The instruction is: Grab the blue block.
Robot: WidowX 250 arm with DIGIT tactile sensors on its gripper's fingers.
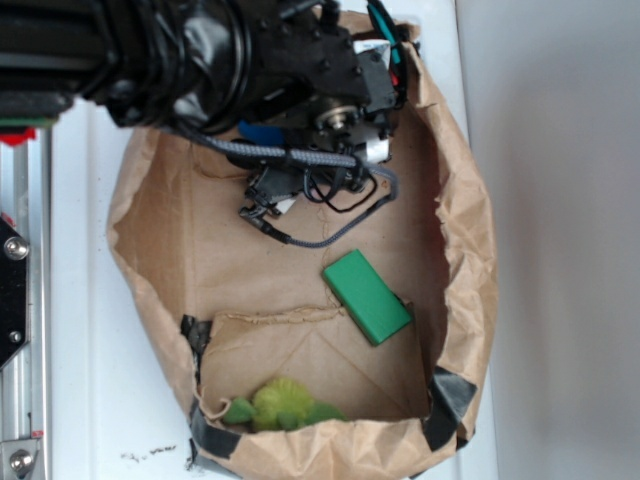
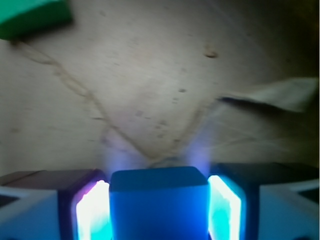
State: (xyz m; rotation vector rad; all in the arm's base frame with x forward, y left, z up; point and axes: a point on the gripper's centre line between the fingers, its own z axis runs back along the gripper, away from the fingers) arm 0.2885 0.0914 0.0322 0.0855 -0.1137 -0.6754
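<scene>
In the wrist view the blue block (image 2: 159, 205) stands between my gripper's (image 2: 159, 186) two lit pads, with the left pad (image 2: 92, 210) and the right pad (image 2: 225, 207) pressed against its sides. The gripper is shut on it over the brown paper floor. In the exterior view only a sliver of the blue block (image 1: 258, 131) shows beneath the black arm, which hides the fingers. The green block (image 1: 366, 296) lies apart, on the bag's floor; the wrist view shows its corner (image 2: 32, 17) at top left.
A torn-open brown paper bag (image 1: 465, 230) forms a walled tray around everything. A green leafy toy (image 1: 283, 405) lies at its near edge. Black tape (image 1: 445, 400) patches the bag's corners. A metal rail (image 1: 15, 300) runs along the left.
</scene>
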